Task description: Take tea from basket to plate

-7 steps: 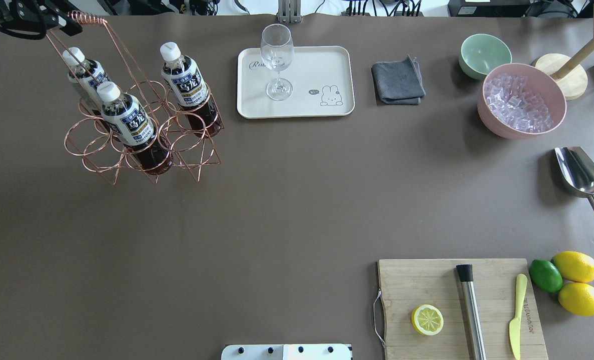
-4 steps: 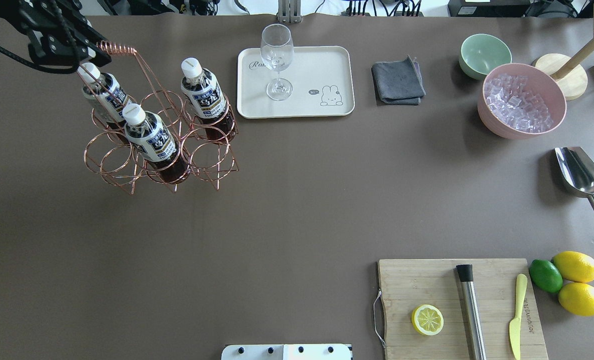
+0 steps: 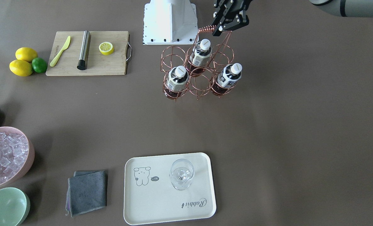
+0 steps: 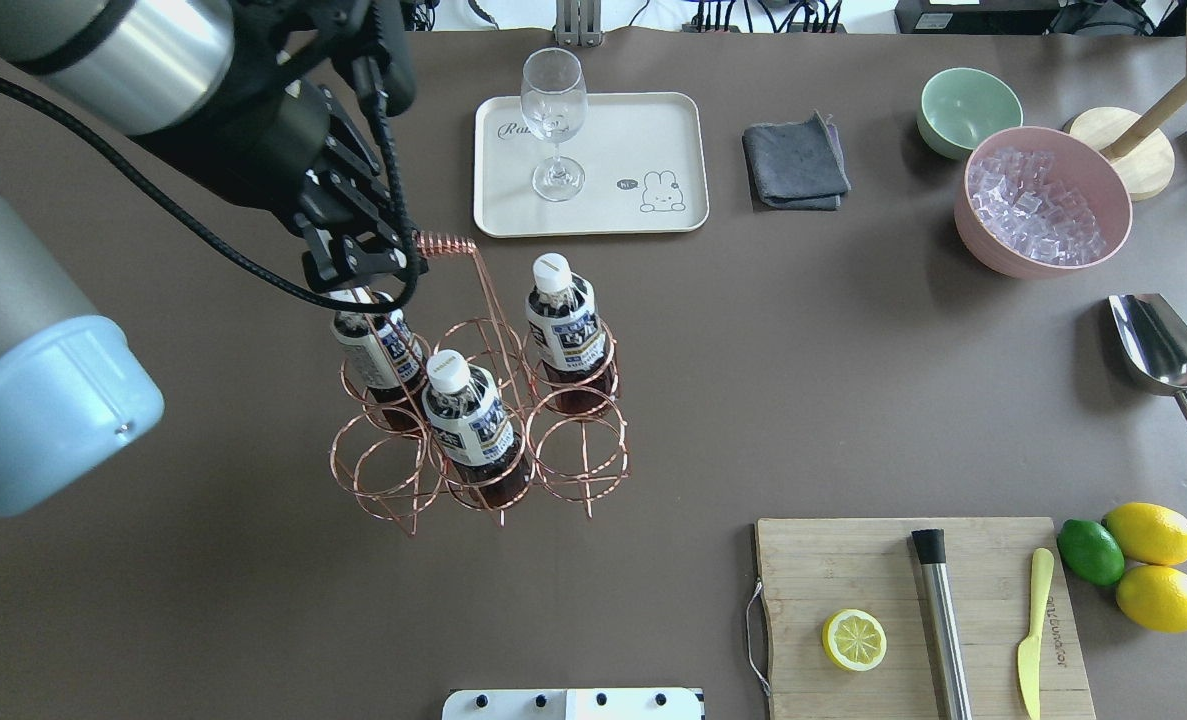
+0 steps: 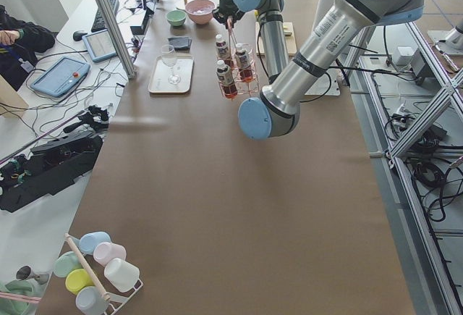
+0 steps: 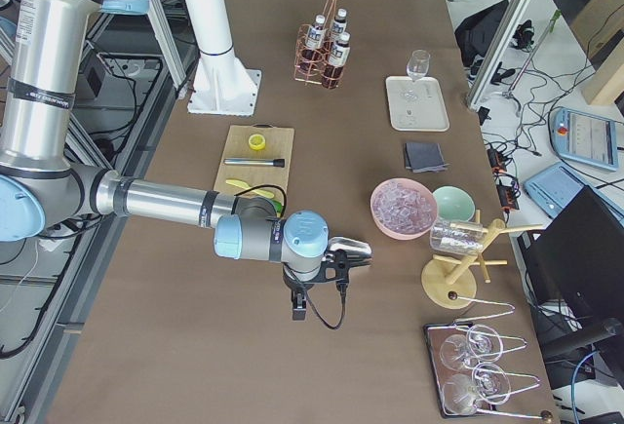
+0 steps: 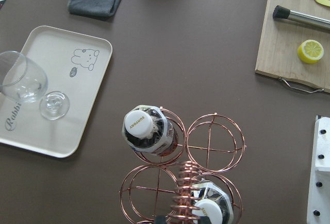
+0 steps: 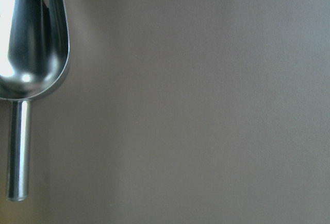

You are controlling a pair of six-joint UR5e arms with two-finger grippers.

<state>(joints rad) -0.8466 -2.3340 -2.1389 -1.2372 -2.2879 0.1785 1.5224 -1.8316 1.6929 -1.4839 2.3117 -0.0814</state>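
tea bottles: three, white-capped, all standing in the basket; one just below the left fingers, one nearer the robot, one off to the fingers' right.
basket: copper wire, six rings, three filled and three empty; its tall handle ends in a coil.
left fingers: clenched on the coil's end, above the basket.
plate: cream tray, well beyond the fingers, apart from the basket; no bottle on it.
wine glass: one, upright on the plate.
right fingers: large and near in the exterior right view; released.
scoop: one, steel, lying on the surface near the right fingers.
citrus: two lemons, one lime, one lemon half on the cutting board.
view differences: the left wrist view shows only two caps; the right wrist view shows only the scoop and bare surface; the overhead shows no right arm.
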